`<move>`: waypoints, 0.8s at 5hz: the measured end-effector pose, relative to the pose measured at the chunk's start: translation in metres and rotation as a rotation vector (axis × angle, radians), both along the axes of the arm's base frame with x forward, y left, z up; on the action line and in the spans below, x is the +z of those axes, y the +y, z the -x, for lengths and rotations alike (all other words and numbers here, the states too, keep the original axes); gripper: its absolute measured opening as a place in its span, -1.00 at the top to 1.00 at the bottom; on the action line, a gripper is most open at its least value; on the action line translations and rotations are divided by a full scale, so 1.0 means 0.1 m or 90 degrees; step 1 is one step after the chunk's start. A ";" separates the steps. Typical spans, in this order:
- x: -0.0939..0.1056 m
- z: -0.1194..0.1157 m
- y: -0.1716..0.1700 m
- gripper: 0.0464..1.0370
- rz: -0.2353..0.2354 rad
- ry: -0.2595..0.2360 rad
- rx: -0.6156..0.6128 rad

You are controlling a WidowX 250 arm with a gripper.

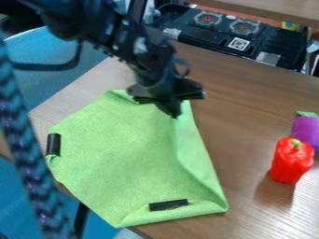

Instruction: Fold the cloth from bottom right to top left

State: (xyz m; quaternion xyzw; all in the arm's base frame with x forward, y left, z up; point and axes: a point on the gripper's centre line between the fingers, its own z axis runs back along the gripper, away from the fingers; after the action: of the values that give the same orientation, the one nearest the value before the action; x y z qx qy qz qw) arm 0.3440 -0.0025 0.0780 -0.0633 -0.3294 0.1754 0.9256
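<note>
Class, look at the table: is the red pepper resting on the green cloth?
No, the red pepper stands on the bare wooden table, to the right of the green cloth in the picture.

The black arm [138, 49] slants in from the upper left — its gripper [169, 109] hangs low, pointing downward.

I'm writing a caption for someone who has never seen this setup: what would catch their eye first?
Probably the bright green cloth, spread broadly over the wooden table's corner, with the black gripper at its top edge. Next might come the glossy red bell pepper, standing to the right of the cloth, with a purple object just behind it at the picture's edge.
</note>
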 end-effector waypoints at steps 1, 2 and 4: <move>0.05 0.17 0.21 0.98 0.005 0.000 -0.016; 0.10 0.33 0.37 0.98 0.018 -0.002 -0.036; 0.18 0.58 0.64 0.98 0.024 -0.007 -0.052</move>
State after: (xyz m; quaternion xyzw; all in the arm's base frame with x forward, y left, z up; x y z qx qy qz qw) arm 0.2864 0.0614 0.0958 -0.0952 -0.3286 0.1437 0.9286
